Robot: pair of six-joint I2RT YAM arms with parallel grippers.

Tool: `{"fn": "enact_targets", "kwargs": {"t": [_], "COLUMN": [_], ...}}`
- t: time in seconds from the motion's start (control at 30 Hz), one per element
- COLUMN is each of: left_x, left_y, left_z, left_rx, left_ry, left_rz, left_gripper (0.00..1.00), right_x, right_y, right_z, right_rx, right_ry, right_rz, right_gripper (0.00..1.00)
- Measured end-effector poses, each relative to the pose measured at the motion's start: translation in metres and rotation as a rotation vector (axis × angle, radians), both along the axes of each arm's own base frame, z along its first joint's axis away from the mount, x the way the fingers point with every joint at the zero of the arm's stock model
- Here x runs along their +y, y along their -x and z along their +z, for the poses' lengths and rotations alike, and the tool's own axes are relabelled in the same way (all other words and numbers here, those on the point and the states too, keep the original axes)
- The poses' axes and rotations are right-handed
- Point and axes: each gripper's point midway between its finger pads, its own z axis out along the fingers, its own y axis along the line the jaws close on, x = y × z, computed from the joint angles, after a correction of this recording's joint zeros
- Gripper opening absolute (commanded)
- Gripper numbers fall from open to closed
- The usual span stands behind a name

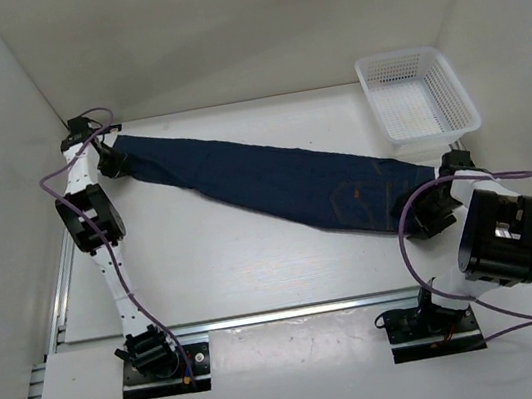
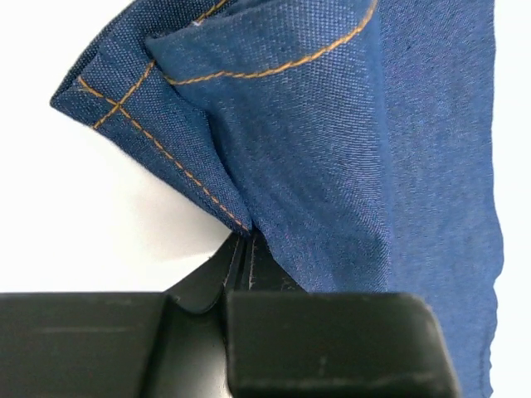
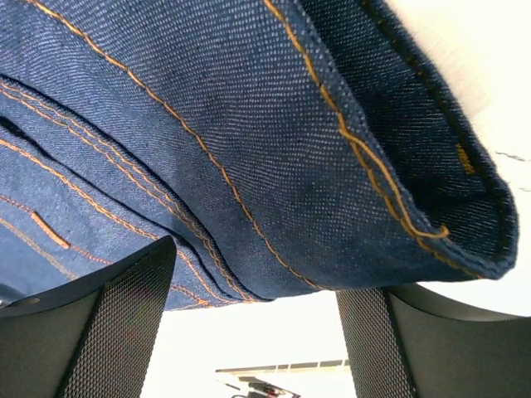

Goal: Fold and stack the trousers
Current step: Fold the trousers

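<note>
jeans (image 1: 283, 181): flat on the worktop (image 1: 236, 265), long axis running diagonally from far left to near right.
left end effector (image 2: 242, 249): clamped on the leg hem at the far-left end.
right end effector (image 3: 257, 278): fingers spread apart at the waistband, near-right end.

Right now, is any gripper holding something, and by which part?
The left gripper pinches the trousers at a leg hem corner. The right gripper stands open at the waist end, apparently clamping nothing.
</note>
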Motion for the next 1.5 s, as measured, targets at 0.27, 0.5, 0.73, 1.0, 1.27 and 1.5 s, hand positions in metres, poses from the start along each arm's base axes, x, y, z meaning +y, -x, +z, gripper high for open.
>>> {"fn": "enact_targets", "kwargs": {"t": [0.27,0.5,0.73,1.0,1.27,1.5], "left_x": [0.008,0.008,-0.007,0.005,0.028,0.035], "left_y": [0.025,0.025,0.009,0.064,0.169,0.174], "left_z": [0.0,0.012,0.094,0.147,0.041,0.073], "left_rx": [0.069,0.065,-0.088,-0.11,0.263,0.219], "left_ry": [-0.071,-0.08,-0.097,-0.151,-0.123,-0.19], "left_rz": [0.0,-0.027,-0.068,-0.047,0.044,0.059], "left_gripper": [0.1,0.1,0.1,0.1,0.83,0.1], "right_x": [-0.003,-0.022,-0.053,-0.044,-0.041,-0.057], "right_y": [0.002,-0.017,-0.091,-0.03,0.042,0.028], "right_z": [0.0,0.023,0.122,0.106,0.082,0.135], "right_rx": [-0.01,-0.035,-0.3,-0.231,-0.095,-0.203], "right_ry": [0.02,0.107,0.248,0.286,0.342,0.44], "right_rz": [-0.009,-0.024,-0.024,-0.031,-0.052,-0.062], "right_gripper": [0.18,0.0,0.0,0.07,0.95,0.77]}}
